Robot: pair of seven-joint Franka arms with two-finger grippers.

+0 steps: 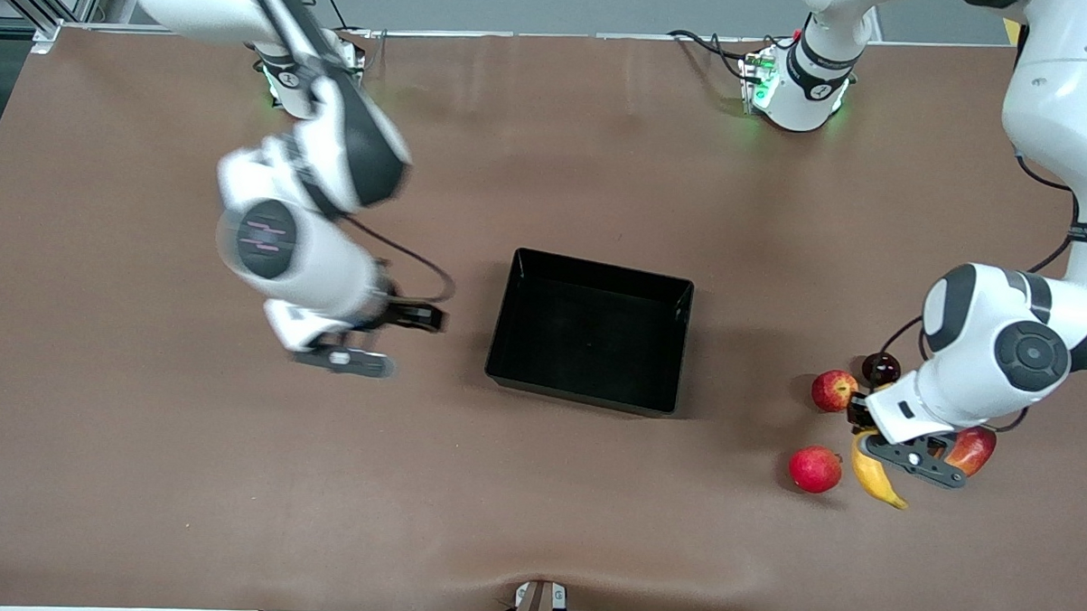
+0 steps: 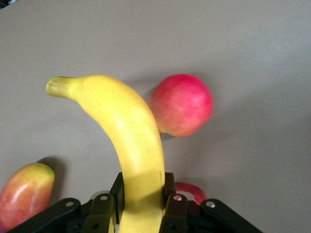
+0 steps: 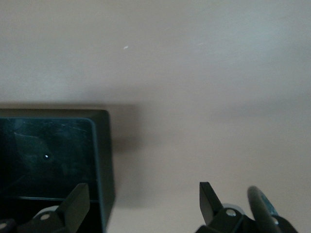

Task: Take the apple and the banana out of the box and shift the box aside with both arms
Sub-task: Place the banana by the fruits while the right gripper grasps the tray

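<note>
The black tray (image 1: 588, 330) sits in the middle of the table. My left gripper (image 1: 865, 430) is shut on one end of the yellow banana (image 1: 877, 475), low over the table at the left arm's end. In the left wrist view the banana (image 2: 131, 145) runs out from between the fingers (image 2: 116, 191). The red apple with yellow streaks (image 1: 834, 390) lies beside the gripper, toward the tray. My right gripper (image 1: 421, 319) is open and empty above the table, beside the tray wall (image 3: 102, 160) toward the right arm's end.
A plain red round fruit (image 1: 814, 469) lies next to the banana and also shows in the left wrist view (image 2: 181, 104). A red-yellow mango (image 1: 972, 450) lies beside the left gripper, away from the tray. A small dark round fruit (image 1: 880, 367) sits near the apple.
</note>
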